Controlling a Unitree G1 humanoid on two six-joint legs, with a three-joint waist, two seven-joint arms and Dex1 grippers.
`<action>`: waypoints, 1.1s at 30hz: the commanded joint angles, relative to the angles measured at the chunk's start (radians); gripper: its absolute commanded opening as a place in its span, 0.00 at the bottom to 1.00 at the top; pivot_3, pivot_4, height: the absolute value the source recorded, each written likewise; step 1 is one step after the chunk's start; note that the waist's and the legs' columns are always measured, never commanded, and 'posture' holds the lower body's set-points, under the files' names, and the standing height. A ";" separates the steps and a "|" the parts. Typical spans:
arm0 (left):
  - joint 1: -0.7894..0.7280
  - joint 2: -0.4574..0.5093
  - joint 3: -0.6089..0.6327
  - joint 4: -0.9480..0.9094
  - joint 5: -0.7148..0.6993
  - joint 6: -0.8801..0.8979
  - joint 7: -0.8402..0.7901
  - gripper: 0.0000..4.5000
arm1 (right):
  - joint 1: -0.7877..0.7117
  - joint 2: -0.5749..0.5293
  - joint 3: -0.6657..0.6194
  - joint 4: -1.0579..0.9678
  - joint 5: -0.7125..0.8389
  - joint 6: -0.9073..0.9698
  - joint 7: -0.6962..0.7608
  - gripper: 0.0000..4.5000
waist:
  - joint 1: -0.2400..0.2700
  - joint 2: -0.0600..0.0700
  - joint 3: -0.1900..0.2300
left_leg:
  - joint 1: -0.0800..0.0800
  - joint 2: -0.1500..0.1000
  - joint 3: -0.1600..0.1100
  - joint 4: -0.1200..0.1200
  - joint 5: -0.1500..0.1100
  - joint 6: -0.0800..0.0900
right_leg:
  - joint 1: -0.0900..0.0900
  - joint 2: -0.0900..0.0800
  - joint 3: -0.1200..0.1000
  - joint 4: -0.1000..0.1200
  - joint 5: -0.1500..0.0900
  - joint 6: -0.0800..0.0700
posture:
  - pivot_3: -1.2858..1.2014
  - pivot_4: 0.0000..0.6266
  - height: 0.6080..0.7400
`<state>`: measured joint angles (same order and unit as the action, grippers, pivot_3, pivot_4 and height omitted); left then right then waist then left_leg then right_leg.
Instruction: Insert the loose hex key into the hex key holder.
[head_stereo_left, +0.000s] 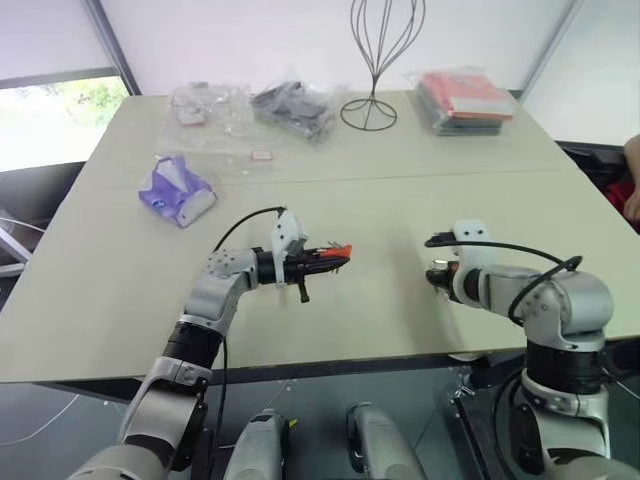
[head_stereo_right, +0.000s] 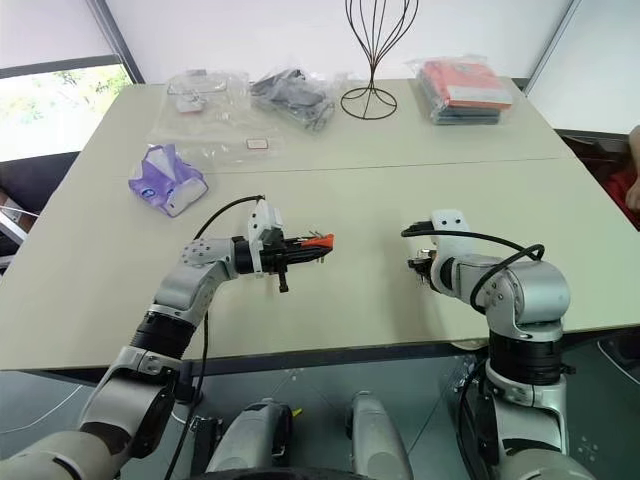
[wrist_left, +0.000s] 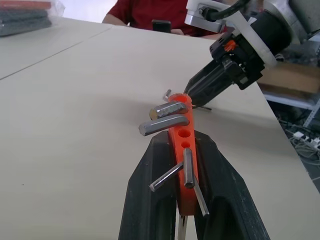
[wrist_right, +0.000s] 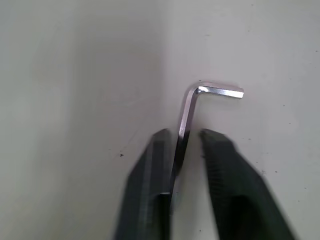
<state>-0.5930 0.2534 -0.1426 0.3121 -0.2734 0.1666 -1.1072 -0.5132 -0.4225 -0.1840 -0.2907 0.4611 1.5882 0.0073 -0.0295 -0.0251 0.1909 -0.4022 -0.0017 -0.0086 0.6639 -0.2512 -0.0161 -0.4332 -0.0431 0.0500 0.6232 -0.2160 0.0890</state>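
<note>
Jaws of the right gripper (wrist_right: 182, 150) are closing on the key (wrist_right: 187, 120) flat on the bench (head_stereo_left: 120, 300), where it risks slipping free, while the left gripper (wrist_left: 186, 165) is clamping the holder (wrist_left: 182, 145) aloft.

The loose hex key (wrist_right: 186, 125) has its long end hidden between the right hand (wrist_right: 184, 145) fingers.

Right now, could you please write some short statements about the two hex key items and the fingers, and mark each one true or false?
1. The hex key holder is clamped between the left fingers. True.
2. The loose hex key already sits in the holder. False: its long leg runs between the right fingers.
3. The holder is orange-red. True.
4. The purple packet lies beside the right gripper. False: it lies on the table's left side.
</note>
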 joint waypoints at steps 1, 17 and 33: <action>0.000 -0.004 0.009 -0.038 -0.021 -0.006 0.006 0.00 | 0.027 0.028 0.034 0.068 -0.004 0.026 0.007 0.01 | -0.006 -0.001 -0.001 | 0.000 0.000 0.000 0.000 0.000 0.000 | 0.000 0.000 0.000 0.000 0.000 0.000 | 0.52 0.24 1.00; -0.073 0.018 0.023 0.061 -0.015 -0.037 -0.029 0.00 | -0.122 0.020 -0.087 0.086 -0.016 -0.290 0.151 0.01 | -0.012 -0.001 -0.001 | 0.001 0.001 0.000 -0.001 0.000 0.000 | 0.003 -0.001 0.000 -0.006 0.001 0.002 | 0.52 0.24 1.00; -0.578 -0.010 0.114 0.555 -0.074 -0.018 -0.273 0.00 | -0.292 0.269 -0.170 0.046 0.234 -0.755 0.303 0.01 | -0.012 -0.001 0.000 | -0.010 -0.002 0.001 -0.002 -0.001 0.001 | -0.007 -0.002 0.000 -0.006 0.006 0.011 | 0.52 0.24 1.00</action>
<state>-1.1323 0.2377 -0.0445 0.8331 -0.3483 0.1753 -1.3383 -0.7816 -0.1630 -0.3546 -0.2119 0.6604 0.8827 0.2982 -0.0415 -0.0256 0.1907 -0.4118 -0.0037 -0.0080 0.6617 -0.2522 -0.0145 -0.4403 -0.0452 0.0498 0.6168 -0.2098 0.0998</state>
